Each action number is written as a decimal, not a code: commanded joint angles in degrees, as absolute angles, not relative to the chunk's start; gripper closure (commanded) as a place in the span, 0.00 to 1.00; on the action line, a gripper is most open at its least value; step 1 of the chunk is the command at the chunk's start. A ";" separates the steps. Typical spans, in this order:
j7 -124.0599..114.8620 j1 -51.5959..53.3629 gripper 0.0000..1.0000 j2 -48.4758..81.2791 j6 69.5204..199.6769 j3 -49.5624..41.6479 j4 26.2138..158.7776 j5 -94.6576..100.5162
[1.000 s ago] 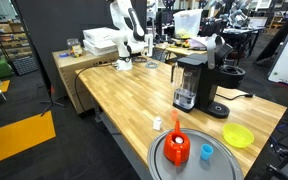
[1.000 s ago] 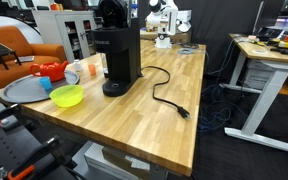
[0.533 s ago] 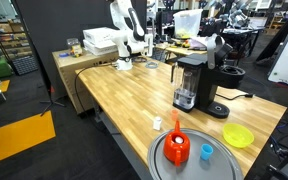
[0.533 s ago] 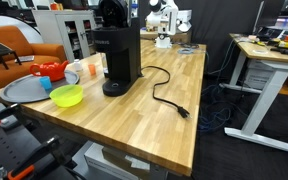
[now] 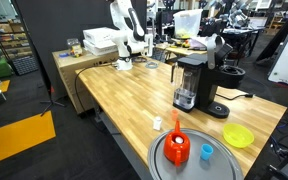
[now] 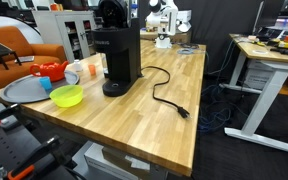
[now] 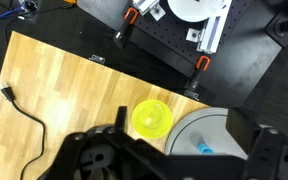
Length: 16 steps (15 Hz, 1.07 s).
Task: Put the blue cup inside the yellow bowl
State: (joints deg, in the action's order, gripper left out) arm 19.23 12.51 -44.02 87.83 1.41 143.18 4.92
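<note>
Pale butcher-block wood makes up the desk [image 5: 124,95], and the task's things crowd one end corner of it. In an exterior view, from left to right, a small white bottle [image 5: 157,124] stands on the bare wood. An orange-red kettle [image 5: 177,148] sits on the grey tray [image 5: 219,170], and the blue cup [image 5: 206,152] stands upright on that tray just beside it. The yellow bowl [image 5: 238,136] lies on the wood just beside the tray's rim, near the desk's side edge. The cup is small, round and light blue, mouth up. The bowl is shallow, far wider and looks empty, so it should take the cup easily. In the wrist view the fingers [image 7: 252,145] hang high above the corner, spread wide and holding nothing, probably to keep cup and bowl in sight before any descent.
</note>
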 commanded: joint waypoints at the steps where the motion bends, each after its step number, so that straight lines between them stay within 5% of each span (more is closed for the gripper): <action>1: 19.26 12.44 0.00 -43.97 87.75 1.48 143.08 4.88; 16: 16.27 17.69 0.00 -39.76 94.67 8.72 140.87 -1.54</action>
State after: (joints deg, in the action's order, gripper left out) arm 17.07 17.35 -42.09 93.56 7.51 141.92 -1.39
